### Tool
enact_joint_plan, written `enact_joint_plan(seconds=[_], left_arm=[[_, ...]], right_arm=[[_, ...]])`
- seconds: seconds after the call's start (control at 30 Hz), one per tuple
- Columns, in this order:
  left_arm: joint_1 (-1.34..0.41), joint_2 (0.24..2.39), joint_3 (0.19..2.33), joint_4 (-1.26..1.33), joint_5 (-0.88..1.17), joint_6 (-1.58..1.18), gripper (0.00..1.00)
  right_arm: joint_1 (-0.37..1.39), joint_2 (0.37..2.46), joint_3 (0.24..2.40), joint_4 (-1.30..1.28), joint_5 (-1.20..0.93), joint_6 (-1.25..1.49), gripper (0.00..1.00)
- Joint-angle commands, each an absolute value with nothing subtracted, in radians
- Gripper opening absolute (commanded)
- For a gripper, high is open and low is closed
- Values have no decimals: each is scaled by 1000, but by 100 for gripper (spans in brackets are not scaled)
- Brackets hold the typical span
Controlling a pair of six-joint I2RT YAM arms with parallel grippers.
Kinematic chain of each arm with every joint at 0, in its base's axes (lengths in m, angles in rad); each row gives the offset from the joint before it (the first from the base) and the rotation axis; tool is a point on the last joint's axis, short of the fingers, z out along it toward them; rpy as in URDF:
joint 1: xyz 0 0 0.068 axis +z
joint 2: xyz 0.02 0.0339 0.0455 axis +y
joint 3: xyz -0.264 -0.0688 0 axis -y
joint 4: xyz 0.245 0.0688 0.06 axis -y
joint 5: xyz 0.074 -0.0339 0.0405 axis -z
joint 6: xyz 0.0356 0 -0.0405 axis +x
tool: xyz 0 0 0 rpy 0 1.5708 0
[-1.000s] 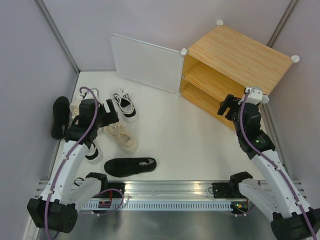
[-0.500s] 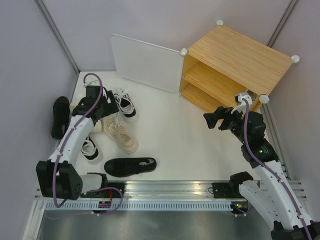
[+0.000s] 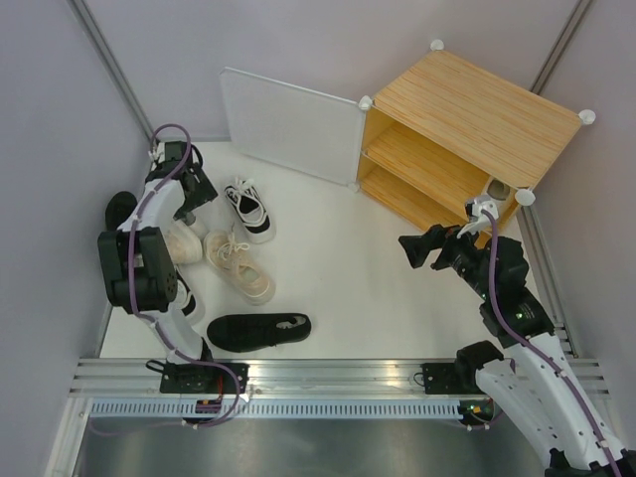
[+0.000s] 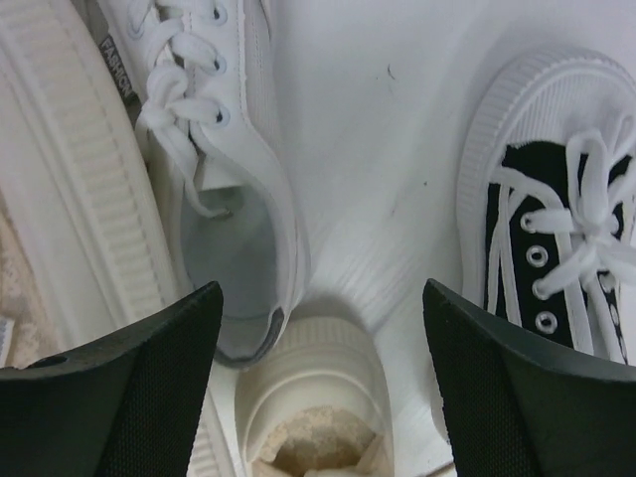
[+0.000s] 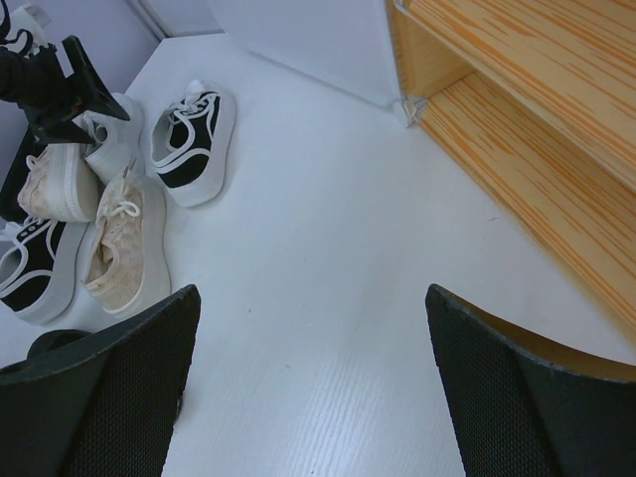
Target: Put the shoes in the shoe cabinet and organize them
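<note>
Several shoes lie at the left of the floor: a white sneaker with black trim (image 3: 248,209), a cream shoe (image 3: 238,266), a black shoe (image 3: 258,330) and a second black shoe (image 3: 119,211) by the wall. My left gripper (image 3: 189,194) hangs open over this cluster. Its wrist view shows a white sneaker (image 4: 234,149), a cream shoe's heel (image 4: 318,397) between the open jaws (image 4: 320,328), and the black-trimmed sneaker (image 4: 556,229). My right gripper (image 3: 412,248) is open and empty over bare floor (image 5: 308,328) in front of the shoe cabinet (image 3: 467,109).
The cabinet's white door (image 3: 288,124) stands swung open to the left. Its two wooden shelves (image 5: 537,129) show a light shoe at the right end. Grey walls close in both sides. A metal rail (image 3: 328,383) runs along the near edge.
My left arm has swung back and left, bringing its gripper down over the shoe cluster. My right gripper has drawn away from the cabinet front toward the middle of the floor.
</note>
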State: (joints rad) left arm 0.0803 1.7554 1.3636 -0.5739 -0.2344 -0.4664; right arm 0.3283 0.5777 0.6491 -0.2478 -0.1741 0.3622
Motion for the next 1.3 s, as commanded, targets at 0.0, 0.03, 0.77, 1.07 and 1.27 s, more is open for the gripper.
enact_joint_plan(seconds=[0.0,0.03,0.77,1.07,1.27], left_arm=[[97,1827,1450,-560,-276,-518,82],[100,1873,1459,-560,-276,-523,80],[106,1924,1631,-604,-339,-367,2],[13,1731,1672,-587,-391,-284,2],[-155,1623,1629,-604,-402,-264,2]], right_arm=[[344,566,647,-216,-132,353,98],[350,565,647,-218,-126,350,98],[376,552,657,-242,-61,327,98],[374,534,666,-267,-34,331,98],[374,512,690,-311,-6,330,98]])
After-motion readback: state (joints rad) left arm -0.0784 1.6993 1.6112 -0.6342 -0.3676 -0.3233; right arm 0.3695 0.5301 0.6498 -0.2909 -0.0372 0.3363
